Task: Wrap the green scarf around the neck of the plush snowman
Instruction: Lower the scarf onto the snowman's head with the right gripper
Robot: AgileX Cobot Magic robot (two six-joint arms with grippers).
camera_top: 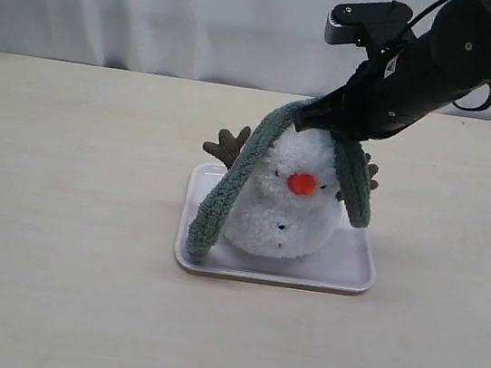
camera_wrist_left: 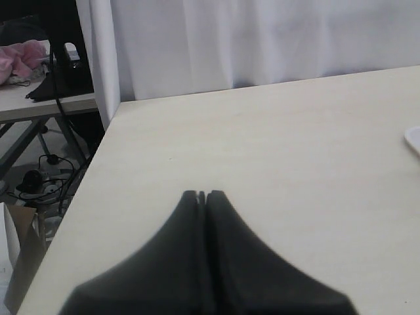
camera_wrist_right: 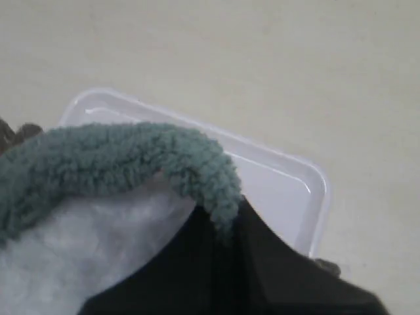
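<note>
At the left side of the pale table, in the left wrist view: left gripper, dark jaws pressed flat together with nothing between. Points across bare tabletop near the table's edge, with only a corner of the white tray peeking in at the frame's side and a white curtain behind. Out of sight in the exterior view.

Toward the middle of the table, in the exterior view: the tray, shallow and round-cornered, with the plush snowman sitting in it. Faces the camera, orange nose forward. On the view's left of the head, a brown twig arm sticking up. Next to it and down that flank, the longer end of the green scarf, reaching down to the tray near its left rim. Lies draped over the crown of the head.

Above the head, reaching in from the upper right: right gripper, black, clamped on the scarf's middle stretch. Shows the same in the right wrist view, with the fuzzy strip pinched between the two dark fingers over the white fluff. Right of the face, the shorter scarf end hanging free, stopping above the tray floor, with the second twig arm just behind it.
</note>
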